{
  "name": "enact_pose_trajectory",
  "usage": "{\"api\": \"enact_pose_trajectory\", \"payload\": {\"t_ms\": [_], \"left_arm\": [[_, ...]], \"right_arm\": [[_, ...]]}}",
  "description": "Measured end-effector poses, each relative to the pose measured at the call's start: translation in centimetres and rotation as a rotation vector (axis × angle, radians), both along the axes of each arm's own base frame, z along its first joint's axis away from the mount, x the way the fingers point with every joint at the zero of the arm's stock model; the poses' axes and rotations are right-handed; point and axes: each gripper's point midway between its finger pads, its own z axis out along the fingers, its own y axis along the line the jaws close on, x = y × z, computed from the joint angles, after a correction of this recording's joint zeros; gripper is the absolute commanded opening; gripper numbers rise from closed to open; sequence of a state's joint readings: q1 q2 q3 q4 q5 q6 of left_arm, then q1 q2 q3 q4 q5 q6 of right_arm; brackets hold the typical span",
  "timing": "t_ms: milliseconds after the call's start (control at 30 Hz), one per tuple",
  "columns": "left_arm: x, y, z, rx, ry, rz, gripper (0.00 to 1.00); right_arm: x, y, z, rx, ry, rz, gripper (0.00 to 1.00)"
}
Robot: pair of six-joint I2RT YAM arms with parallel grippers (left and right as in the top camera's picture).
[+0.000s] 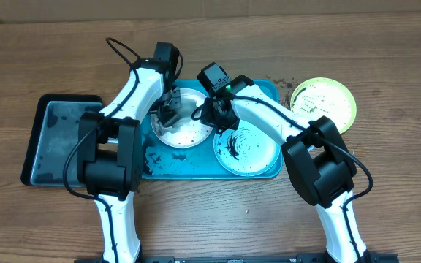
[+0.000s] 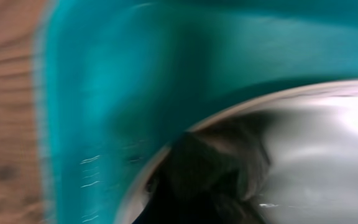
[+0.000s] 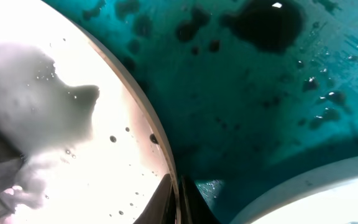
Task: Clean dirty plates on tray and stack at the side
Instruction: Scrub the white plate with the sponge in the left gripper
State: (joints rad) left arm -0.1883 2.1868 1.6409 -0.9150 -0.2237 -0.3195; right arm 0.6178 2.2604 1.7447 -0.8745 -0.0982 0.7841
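1. The white plate (image 1: pixel 188 131) lies far-left on the tray (image 1: pixel 196 166), and the mint plate (image 1: pixel 248 150) near-right, their rims close.
2. The yellow-green plate (image 1: pixel 326 102) lies on the table right of the tray.
3. The right gripper (image 3: pixel 178 200) pinches the white plate's right rim.
4. The left gripper (image 1: pixel 170 111) is over the same plate, but its fingers cannot be made out.

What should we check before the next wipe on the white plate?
1. White plate sits on tray: ok.
2. Right jaws pinch its rim: ok, per right wrist view.
3. Left jaws hold a wiper: cannot tell, left wrist view blurred.
4. White plate clean: not ok, specks show.
5. Mint plate clean: not ok, black smears.
6. Yellow-green plate off tray, at the side: ok.
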Motion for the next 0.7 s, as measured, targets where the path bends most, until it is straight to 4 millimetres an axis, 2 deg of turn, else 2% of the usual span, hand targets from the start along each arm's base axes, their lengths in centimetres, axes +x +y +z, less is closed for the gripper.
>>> {"api": "enact_pose_trajectory", "payload": {"t_ms": [100,233,267,367,500,633,700], "left_arm": [[-0.6,1.4,0.3,0.104,0.034,0.003,0.04],[-0.2,0.8,0.5,0.08,0.037,-0.007,0.04],[0.2,0.0,0.4,0.031,0.025,-0.019,0.04],[2.5,-4.5,0.6,-0.252,-0.041,-0.098,0.04],[3.6,-8.3,0.8,-0.456,-0.08,-0.145,0.04],[3.4,-9.6,0.6,-0.503,-0.068,-0.161,0.04],[3.2,-9.5,0.6,-0.493,-0.059,-0.159,0.04]], "right_arm": [[0.0,0.8,0.1,0.025,-0.005,0.013,0.04],[-0.2,0.6,0.1,0.012,-0.002,0.014,0.04],[-0.3,0.5,0.0,0.006,0.0,0.01,0.04],[0.2,-0.3,0.0,-0.007,-0.003,-0.008,0.04],[0.4,-0.5,0.0,-0.009,-0.006,-0.014,0.04],[0.4,-0.5,0.0,-0.01,-0.005,-0.013,0.04],[0.4,-0.5,0.0,-0.01,-0.006,-0.013,0.04]]}}
